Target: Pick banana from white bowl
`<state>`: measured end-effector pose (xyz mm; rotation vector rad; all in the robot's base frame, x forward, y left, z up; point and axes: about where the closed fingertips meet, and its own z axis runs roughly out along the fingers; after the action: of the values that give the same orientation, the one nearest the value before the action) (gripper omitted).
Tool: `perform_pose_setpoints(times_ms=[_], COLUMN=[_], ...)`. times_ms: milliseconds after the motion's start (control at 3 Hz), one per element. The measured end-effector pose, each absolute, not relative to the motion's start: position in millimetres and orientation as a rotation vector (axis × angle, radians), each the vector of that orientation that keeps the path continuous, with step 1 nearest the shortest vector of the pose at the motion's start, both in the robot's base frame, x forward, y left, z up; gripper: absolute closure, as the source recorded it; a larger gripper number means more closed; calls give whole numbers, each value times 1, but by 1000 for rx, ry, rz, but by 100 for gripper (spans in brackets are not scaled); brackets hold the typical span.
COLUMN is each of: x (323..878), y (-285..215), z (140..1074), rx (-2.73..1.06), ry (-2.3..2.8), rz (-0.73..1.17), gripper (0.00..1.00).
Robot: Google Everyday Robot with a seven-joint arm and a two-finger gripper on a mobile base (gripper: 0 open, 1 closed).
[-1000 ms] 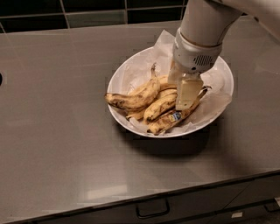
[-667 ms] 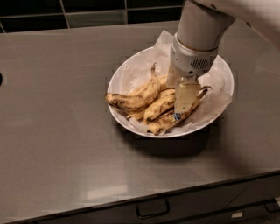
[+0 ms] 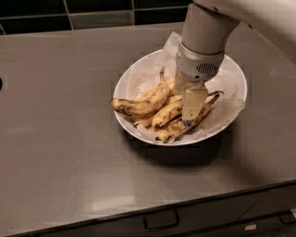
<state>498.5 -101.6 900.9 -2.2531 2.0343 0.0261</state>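
The wide white bowl, lined with crumpled white paper, stands on the grey counter and holds several bananas. The fairly straight, speckled yellow banana lies in the middle of the pile. A strongly curved, brown-blotched banana lies to its left. A banana with a blue-white sticker lies along the front right. My gripper reaches straight down into the bowl from the white arm. Its tip sits at the right end of the straight banana, over the stickered one, and hides part of both.
The grey counter runs all around the bowl. A dark tiled wall closes the back. The counter's front edge has drawers with a handle below it. The arm covers the upper right corner.
My gripper has sunk slightly lower and a little to the left into the pile. The bananas and the bowl have not moved.
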Motion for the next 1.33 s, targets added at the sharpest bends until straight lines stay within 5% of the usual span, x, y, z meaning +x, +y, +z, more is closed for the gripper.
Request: perform_pose_setpoints(times_ms=[667,1333], x=[508,512], y=[-95,-91], z=[890,885], rx=[-2321,-2354], ry=[2063,2068], rz=[40,44], gripper=[42,84])
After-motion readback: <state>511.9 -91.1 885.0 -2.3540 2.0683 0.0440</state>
